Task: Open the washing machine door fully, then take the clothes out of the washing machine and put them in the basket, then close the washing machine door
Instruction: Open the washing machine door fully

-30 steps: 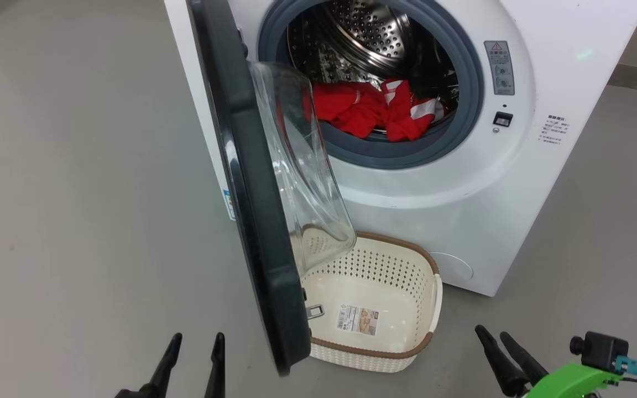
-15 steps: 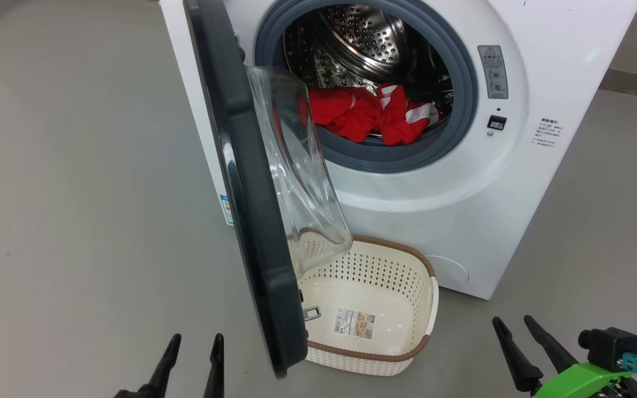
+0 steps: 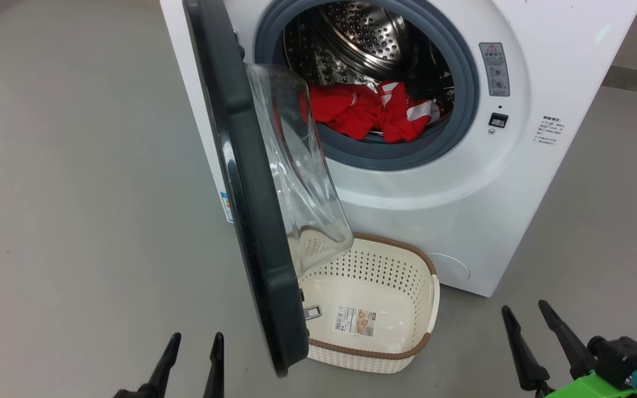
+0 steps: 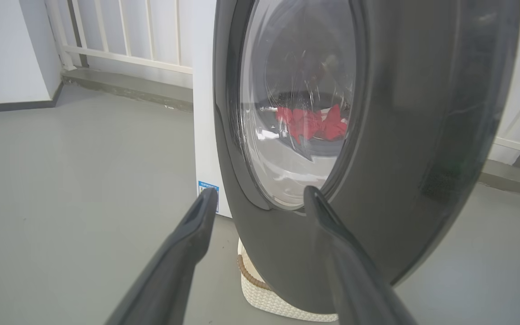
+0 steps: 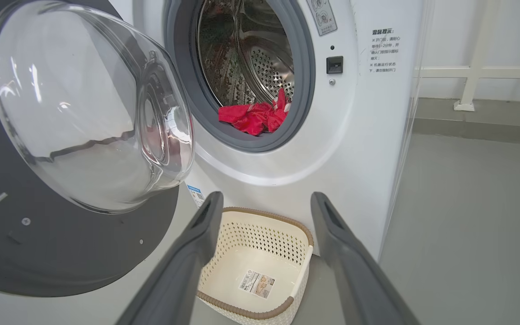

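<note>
The white washing machine (image 3: 462,188) stands ahead with its door (image 3: 252,210) swung out edge-on toward me, the clear glass bowl (image 5: 88,113) bulging on its inner side. Red clothes (image 3: 374,113) with white stripes lie at the drum's front lip, seen also as clothes (image 5: 253,118) in the right wrist view. The cream basket (image 3: 374,309) sits empty on the floor below the opening, partly under the door. My left gripper (image 3: 197,345) is open, low left of the door's rim. My right gripper (image 3: 524,314) is open, right of the basket, holding nothing.
Grey floor (image 3: 75,193) spreads wide on the left and to the right of the machine. A white railing (image 4: 120,40) and a raised kerb run along the wall behind. The door's black outer face (image 4: 400,158) stands close before the left gripper.
My right gripper has moved up and to the right in the head view, turning as it went, its fingers still open. The left gripper, door, clothes and basket stay put; the camera shifted slightly.
</note>
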You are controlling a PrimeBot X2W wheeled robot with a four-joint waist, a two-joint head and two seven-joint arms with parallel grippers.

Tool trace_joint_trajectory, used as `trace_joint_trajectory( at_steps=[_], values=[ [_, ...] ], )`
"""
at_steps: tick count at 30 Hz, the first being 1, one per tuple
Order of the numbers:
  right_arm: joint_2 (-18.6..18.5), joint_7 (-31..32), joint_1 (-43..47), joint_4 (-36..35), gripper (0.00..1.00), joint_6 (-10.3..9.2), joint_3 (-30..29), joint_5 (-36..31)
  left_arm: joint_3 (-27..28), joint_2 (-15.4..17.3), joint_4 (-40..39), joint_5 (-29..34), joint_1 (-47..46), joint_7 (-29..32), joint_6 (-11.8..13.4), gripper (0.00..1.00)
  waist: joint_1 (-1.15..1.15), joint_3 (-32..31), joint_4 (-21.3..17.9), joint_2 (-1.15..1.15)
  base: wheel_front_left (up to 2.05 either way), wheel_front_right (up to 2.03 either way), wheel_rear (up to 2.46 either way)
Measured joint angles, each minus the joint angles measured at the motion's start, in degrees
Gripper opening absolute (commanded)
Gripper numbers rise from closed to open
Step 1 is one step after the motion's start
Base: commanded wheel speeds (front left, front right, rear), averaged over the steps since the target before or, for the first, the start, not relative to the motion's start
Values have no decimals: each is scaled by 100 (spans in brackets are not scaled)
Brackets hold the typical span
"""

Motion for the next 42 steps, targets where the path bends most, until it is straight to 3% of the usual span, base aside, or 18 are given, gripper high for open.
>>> trace_joint_trajectory(
  at_steps=[18,19,20,26,32,37,42],
  values=[
    [177,1,158,-10,100,0,-181,-163,1,1,-46,0,-1,0,8,100,0,28,11,0,0,0,0],
    [178,1,158,-9,100,0,-182,-163,1,1,-54,1,-2,0,9,11,0,25,9,0,0,0,0],
    [178,1,158,-9,100,0,-182,-163,4,1,-55,1,-2,0,10,0,0,26,7,0,0,0,0],
    [178,1,155,-8,100,0,-178,-163,235,0,-602,-62,-81,0,120,0,0,64,-4,0,0,0,0],
    [170,1,135,-26,100,0,-181,-163,267,-1,-2075,38,-683,-20,261,0,0,135,-32,0,0,0,0],
    [166,0,132,-45,100,0,-178,-169,-355,-1,-2954,211,-976,-46,264,0,0,150,-78,0,0,0,0],
    [167,0,124,-69,100,0,-171,-169,-1300,0,-2763,248,-984,-48,147,0,0,157,-135,0,0,0,0]
  ],
)
